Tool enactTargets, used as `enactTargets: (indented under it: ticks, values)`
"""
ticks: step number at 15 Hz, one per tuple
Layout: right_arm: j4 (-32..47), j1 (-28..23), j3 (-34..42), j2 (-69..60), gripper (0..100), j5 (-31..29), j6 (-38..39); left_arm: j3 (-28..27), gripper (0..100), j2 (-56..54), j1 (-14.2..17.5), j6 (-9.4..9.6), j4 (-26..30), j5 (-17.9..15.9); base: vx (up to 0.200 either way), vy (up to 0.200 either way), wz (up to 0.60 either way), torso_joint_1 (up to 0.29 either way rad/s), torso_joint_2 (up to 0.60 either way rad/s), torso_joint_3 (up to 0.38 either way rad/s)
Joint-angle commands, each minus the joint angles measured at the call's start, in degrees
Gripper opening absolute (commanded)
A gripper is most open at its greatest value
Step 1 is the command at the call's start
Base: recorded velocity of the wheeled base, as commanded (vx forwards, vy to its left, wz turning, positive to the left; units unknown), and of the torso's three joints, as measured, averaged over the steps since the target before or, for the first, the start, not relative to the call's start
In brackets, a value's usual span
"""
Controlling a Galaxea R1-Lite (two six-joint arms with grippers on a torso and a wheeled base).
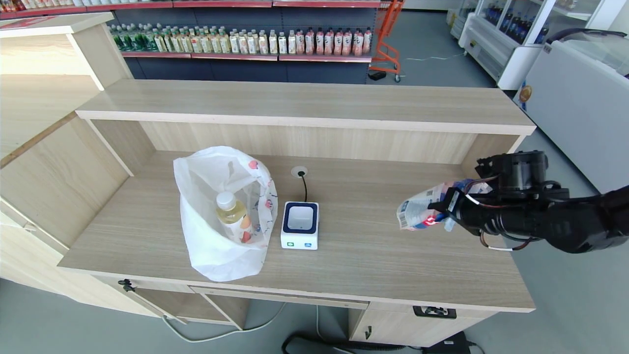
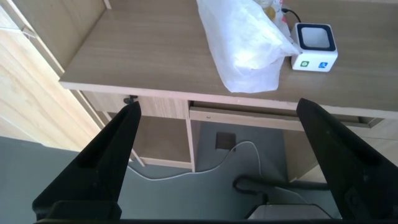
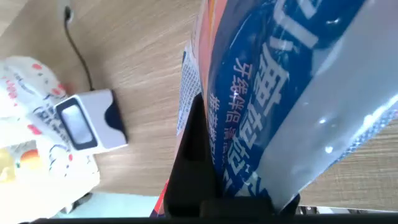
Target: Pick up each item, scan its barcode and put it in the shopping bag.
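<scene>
Right of scanner (image 1: 300, 225) and bag (image 1: 206, 246), right fingers (image 3: 193, 165) clamp a packet (image 1: 417, 210); left fingers (image 2: 106, 162) gape.

We find the head view looking down on the surface (image 1: 373, 246). The left wrist view looks in from off its front edge, the right from close above; all share the scanner (image 1: 300, 225) and bag (image 1: 206, 250).

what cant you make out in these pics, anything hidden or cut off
1. Head view: the rear end of the packet is hidden by the right gripper that clamps it. In the right wrist view the frame edges cut it off.
2. Head view: the lower part of the bottle is hidden by the wall of the shopping bag.
3. Head view: the scanner window is too small to tell what it shows.
</scene>
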Motion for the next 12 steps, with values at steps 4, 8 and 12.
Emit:
enactTargets:
  ticks: [4, 8, 12]
  values:
    - [-4.9, -4.0, 21.2, -19.6, 0, 41.1, -27.9, 0.0, 100, 0.0, 0.0, 0.05, 0.0, 0.0, 0.0, 0.0, 0.0, 0.0, 0.0, 0.0]
    - [-4.5, -2.0, 23.0, -21.3, 0, 52.5, -34.4, 0.0, 100, 0.0, 0.0, -0.04, 0.0, 0.0, 0.0, 0.0, 0.0, 0.0, 0.0, 0.0]
    - [2.1, 2.3, 22.4, -25.6, 0, 52.6, -31.2, 0.0, 100, 0.0, 0.0, -0.04, 0.0, 0.0, 0.0, 0.0, 0.0, 0.0, 0.0, 0.0]
